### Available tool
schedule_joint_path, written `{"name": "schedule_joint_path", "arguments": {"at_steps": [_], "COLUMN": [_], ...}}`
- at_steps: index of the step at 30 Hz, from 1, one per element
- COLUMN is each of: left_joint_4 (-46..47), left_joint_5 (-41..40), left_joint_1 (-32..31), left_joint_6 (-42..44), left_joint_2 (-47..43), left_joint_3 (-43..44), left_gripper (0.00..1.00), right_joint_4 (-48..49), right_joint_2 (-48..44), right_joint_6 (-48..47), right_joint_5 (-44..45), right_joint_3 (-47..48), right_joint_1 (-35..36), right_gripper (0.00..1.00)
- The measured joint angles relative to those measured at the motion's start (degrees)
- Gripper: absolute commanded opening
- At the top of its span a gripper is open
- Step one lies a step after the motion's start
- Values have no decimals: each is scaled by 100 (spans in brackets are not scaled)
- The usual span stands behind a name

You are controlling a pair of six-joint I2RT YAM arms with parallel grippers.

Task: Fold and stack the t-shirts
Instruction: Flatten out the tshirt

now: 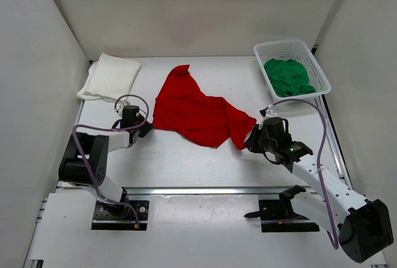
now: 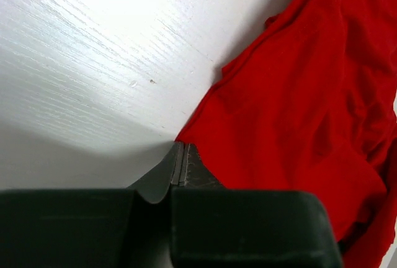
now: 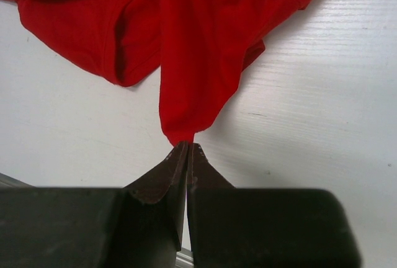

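Observation:
The red t-shirt (image 1: 198, 113) lies crumpled and spread in the middle of the table. My left gripper (image 1: 147, 129) is shut at its near-left corner; in the left wrist view the closed tips (image 2: 179, 147) pinch the edge of the red cloth (image 2: 298, 94). My right gripper (image 1: 251, 136) is shut on the shirt's near-right corner; in the right wrist view the tips (image 3: 188, 145) hold a pulled-out point of red cloth (image 3: 192, 51). The white t-shirt (image 1: 110, 75) lies folded at the far left. The green t-shirt (image 1: 288, 75) is bunched in the basket.
A white plastic mesh basket (image 1: 291, 43) stands at the far right and holds the green shirt. White walls enclose the table on the left, back and right. A metal rail (image 1: 198, 189) runs along the near edge by the arm bases.

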Motion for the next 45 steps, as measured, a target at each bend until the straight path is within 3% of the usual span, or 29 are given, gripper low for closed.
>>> {"name": "schedule_joint_path", "arguments": {"at_steps": [5,8,15,21,26,28,32,37,40,42,43,45], "left_joint_4": [-262,-697,-1357,-1480,-1545,-1543,-1482,-1547,-1759,-1958,-2048,-2199], "left_joint_5": [138,356,1279,2083,2463,2457,2343,1963,1829,1805,1810,1832], "left_joint_1": [15,13,363,1969,1996,1928,1740,1370,1145,1032,994,931], "left_joint_6": [-22,26,260,-20,-155,-151,-109,-15,-4,-50,-83,-162], "left_joint_2": [-175,-664,-2033,-2885,-2855,-2752,-2273,-938,109,846,1163,1716], "left_joint_3": [111,529,2588,3504,3786,3698,3193,2957,3432,4183,4642,5685], "left_gripper": [0,0,0,0,0,0,0,0,0,0,0,0], "right_joint_4": [-243,-647,-1513,-2260,-2544,-2573,-2363,-2216,-2544,-2896,-2647,-2033], "right_joint_2": [0,7,424,1202,1751,1808,1987,3383,4933,6183,6642,6859], "right_joint_6": [-107,-227,-708,-1202,-1550,-1602,-1556,-1556,-1530,-1445,-1340,-1029], "right_joint_5": [63,245,1067,2277,2905,2708,1547,570,105,-144,-328,-765], "right_joint_3": [249,918,4341,7514,8946,8953,8085,7672,8494,10078,10701,10887], "right_joint_1": [-127,-297,-527,372,935,529,-1193,-1657,-1766,-1858,-1923,-2087], "right_gripper": [0,0,0,0,0,0,0,0,1,0,0,1]}}
